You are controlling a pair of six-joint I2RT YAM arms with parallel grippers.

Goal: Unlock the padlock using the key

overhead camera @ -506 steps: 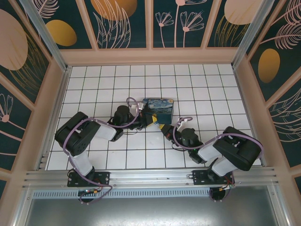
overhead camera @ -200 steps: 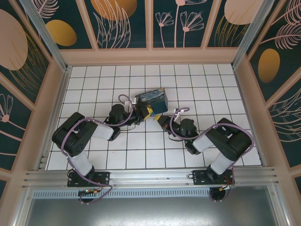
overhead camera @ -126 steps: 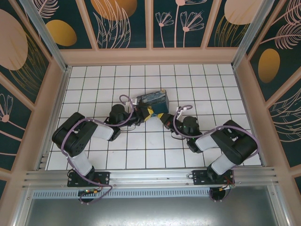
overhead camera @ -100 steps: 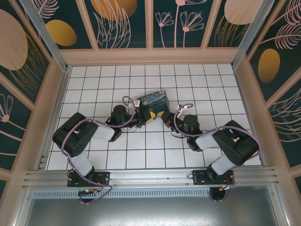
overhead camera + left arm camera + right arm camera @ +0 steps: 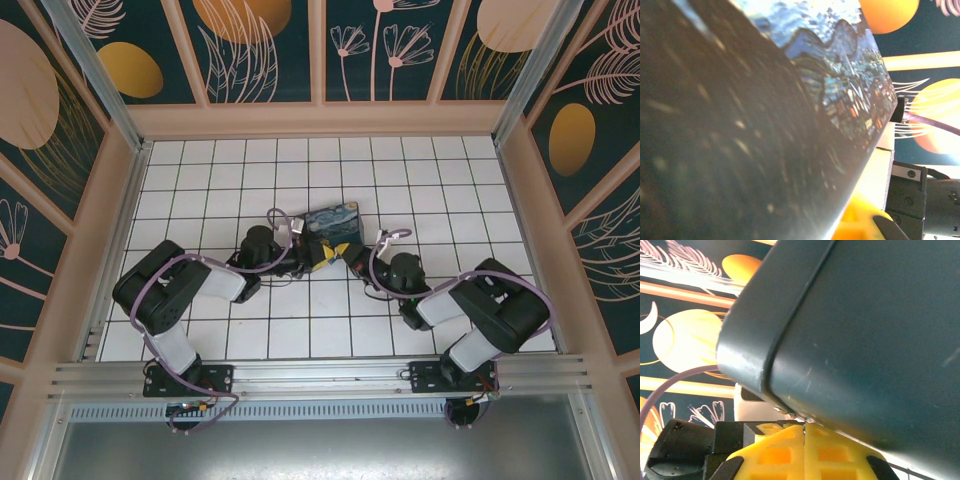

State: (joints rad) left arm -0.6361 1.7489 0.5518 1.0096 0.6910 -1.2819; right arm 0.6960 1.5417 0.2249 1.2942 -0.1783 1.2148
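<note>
Left gripper [image 5: 318, 252] and right gripper [image 5: 347, 251]: jaws both closed, tips meeting at near edge of Starry Night box [image 5: 335, 222]; held contents unclear. The padlock and key are hidden, presumably between the tips, both arms equally near.

Two black arms [image 5: 165, 290] with white links, purple cables [image 5: 927, 121], yellow gridded jaws.

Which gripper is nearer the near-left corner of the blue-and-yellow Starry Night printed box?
Left. The left gripper sits on the near side of that corner of the blue-and-yellow printed box; the right gripper meets its near edge farther right, around the middle.
</note>
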